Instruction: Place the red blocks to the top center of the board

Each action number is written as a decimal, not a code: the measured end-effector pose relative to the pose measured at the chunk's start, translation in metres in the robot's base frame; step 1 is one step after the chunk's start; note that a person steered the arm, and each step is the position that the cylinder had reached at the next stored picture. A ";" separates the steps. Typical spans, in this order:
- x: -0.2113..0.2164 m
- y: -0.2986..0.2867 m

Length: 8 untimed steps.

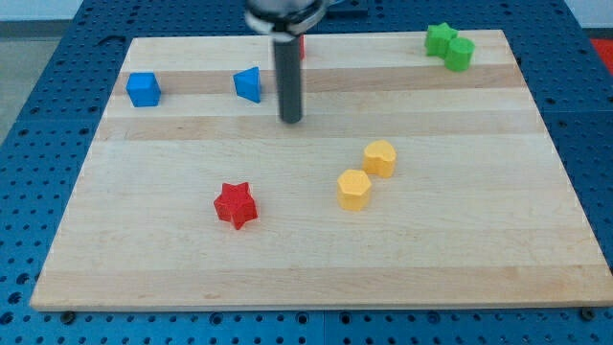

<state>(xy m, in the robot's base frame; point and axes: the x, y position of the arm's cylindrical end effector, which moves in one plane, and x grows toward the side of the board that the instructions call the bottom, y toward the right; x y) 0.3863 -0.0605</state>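
Worktop [316, 278]: pale wooden board on a blue perforated table.

End effector: a plain dark rod with nothing that opens or closes, so it grips nothing. My tip [290, 121] rests on bare wood at 12 o'clock of board centre, just at 3 o'clock of the blue wedge [249, 84], apart from it.

Red star [236, 205]: at 7 o'clock of centre, well apart from my tip and far from the top centre.

Second red block [301, 45]: a sliver shows behind the rod at the top edge; shape cannot be told. It looks already placed.

Blue cube [144, 89]: at 10 o'clock.

Yellow blocks [380, 158] and [354, 189]: at 4 o'clock of centre, close together.

Green blocks [440, 38] and [460, 54]: at 1 o'clock, touching.

Risks, judged: a straight drive of the star upward may clip the blue wedge; an off-centre push on its points may spin it aside; overshoot may knock the placed red block off the edge.
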 end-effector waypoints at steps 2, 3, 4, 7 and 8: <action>0.108 -0.129; 0.160 -0.120; 0.170 -0.081; 0.095 -0.055; 0.124 -0.055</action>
<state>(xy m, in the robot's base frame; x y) 0.5108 -0.1156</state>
